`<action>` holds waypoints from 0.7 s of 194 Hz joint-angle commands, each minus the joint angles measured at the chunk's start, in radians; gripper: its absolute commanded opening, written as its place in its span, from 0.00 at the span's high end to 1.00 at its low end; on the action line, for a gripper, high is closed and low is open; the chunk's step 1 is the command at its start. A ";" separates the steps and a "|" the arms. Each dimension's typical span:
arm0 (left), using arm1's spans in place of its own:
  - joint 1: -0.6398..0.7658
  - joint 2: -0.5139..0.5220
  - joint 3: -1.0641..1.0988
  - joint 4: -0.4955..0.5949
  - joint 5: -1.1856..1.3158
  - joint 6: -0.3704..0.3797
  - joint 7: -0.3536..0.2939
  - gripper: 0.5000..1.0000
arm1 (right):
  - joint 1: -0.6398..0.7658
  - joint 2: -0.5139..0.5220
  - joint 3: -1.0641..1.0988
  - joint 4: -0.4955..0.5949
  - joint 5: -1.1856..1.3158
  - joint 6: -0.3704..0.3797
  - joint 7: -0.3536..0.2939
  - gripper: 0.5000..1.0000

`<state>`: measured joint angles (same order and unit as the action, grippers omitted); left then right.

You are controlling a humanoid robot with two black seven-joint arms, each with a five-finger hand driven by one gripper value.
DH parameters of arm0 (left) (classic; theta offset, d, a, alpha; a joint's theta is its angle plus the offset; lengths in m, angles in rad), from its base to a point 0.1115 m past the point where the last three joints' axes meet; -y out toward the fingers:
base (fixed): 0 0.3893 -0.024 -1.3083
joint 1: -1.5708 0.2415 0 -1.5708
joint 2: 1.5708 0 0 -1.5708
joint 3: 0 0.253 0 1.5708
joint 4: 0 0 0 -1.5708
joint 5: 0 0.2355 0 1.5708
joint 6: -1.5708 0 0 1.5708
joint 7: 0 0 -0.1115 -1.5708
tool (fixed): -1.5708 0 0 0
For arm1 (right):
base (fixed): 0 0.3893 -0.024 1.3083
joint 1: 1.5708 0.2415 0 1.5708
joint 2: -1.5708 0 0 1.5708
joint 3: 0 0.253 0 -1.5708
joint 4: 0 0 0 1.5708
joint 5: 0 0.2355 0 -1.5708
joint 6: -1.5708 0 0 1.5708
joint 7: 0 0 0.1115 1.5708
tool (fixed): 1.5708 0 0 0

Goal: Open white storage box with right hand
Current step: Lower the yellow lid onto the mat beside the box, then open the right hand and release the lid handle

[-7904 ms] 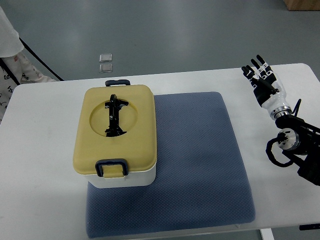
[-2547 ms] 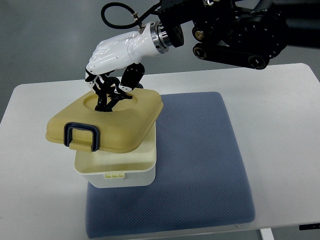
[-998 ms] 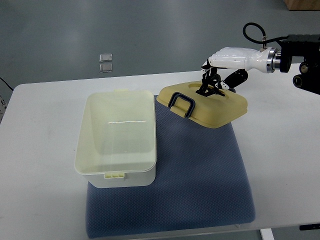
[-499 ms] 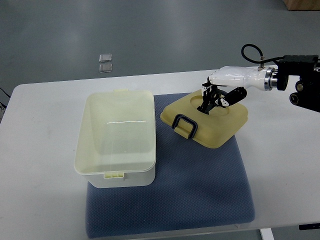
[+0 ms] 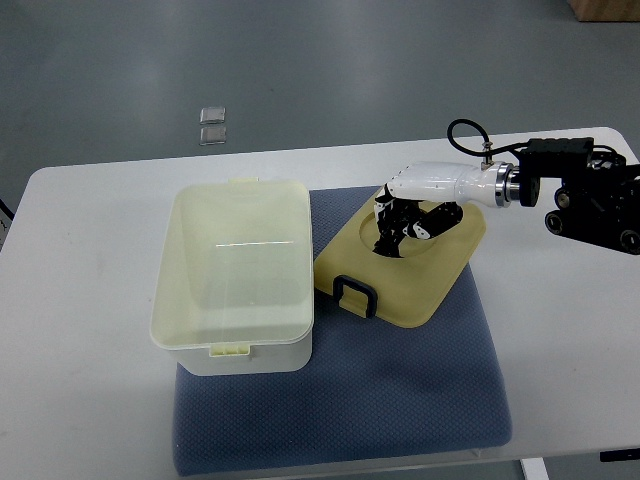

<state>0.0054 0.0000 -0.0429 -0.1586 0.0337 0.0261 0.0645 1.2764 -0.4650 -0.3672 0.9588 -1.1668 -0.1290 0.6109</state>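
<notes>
The white storage box (image 5: 235, 345) stands open on the left part of the blue mat (image 5: 400, 390), its inside bare. Its yellow lid (image 5: 425, 280) lies on the mat just right of the box, nearly flat, with a dark blue latch (image 5: 354, 293) at its near edge. My right hand (image 5: 398, 226), white with black fingers, comes in from the right and is shut on the lid's black handle in the round recess. The left hand is out of view.
The white table (image 5: 80, 380) carries the mat and the box. Two small clear squares (image 5: 211, 125) lie on the grey floor beyond the table. The right arm's black forearm (image 5: 585, 195) hangs over the table's right side.
The right hand lifted the lid off the box, carried it right, then lowered it and shifted it left onto the mat beside the box. The lid now lies flatter and closer to the box.
</notes>
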 commanded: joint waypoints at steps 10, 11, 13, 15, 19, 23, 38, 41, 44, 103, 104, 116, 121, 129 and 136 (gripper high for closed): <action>0.001 0.000 0.000 -0.001 0.000 0.000 0.000 0.00 | -0.012 0.002 0.004 0.000 0.006 0.006 0.000 0.27; -0.001 0.000 0.000 -0.001 0.000 0.000 0.000 0.00 | -0.014 0.003 0.004 0.000 0.006 0.006 0.000 0.26; -0.001 0.000 0.000 0.001 0.000 0.000 0.000 0.00 | -0.015 0.002 0.004 0.000 0.006 0.008 0.000 0.23; 0.001 0.000 0.000 0.001 0.000 0.000 0.000 0.00 | -0.017 0.002 0.004 0.000 0.006 0.006 0.000 0.20; -0.001 0.000 0.000 0.001 0.000 0.000 0.000 0.00 | -0.018 0.003 0.004 0.000 0.006 0.006 0.000 0.17; -0.001 0.000 0.000 0.001 0.000 0.000 0.000 0.00 | -0.020 0.003 0.004 0.000 0.006 0.008 0.000 0.16; -0.001 0.000 0.000 0.001 0.000 0.000 0.000 0.00 | -0.022 0.002 0.005 0.000 0.010 0.011 0.000 0.15; -0.001 0.000 0.000 0.001 0.000 0.000 0.000 0.00 | -0.022 0.002 0.007 0.000 0.012 0.011 0.000 0.14; 0.001 0.000 0.000 0.001 0.000 0.000 0.000 0.00 | -0.022 0.002 0.008 0.000 0.013 0.011 0.000 0.14; -0.001 0.000 0.000 0.001 0.000 0.000 0.000 0.00 | -0.063 -0.015 0.152 -0.002 0.148 0.031 0.000 0.14; -0.001 0.000 0.000 0.001 0.000 0.000 0.000 0.00 | -0.068 -0.015 0.163 -0.002 0.157 0.035 0.000 0.14; -0.001 0.000 0.000 0.001 0.000 0.000 0.000 0.00 | -0.101 -0.012 0.234 -0.002 0.226 0.084 0.000 0.14; -0.001 0.000 0.000 0.001 0.000 0.000 0.000 0.00 | -0.117 -0.011 0.261 -0.002 0.254 0.104 0.000 0.14; 0.001 0.000 0.000 0.001 0.000 0.000 0.000 0.00 | -0.153 -0.006 0.321 -0.002 0.306 0.146 0.000 0.14; -0.001 0.000 0.000 0.001 0.000 0.000 0.000 0.00 | -0.180 -0.003 0.369 -0.003 0.348 0.173 0.000 0.14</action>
<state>0.0051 0.0000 -0.0430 -0.1584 0.0337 0.0261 0.0646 1.1649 -0.4763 -0.1202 0.9570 -0.9282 -0.0328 0.6109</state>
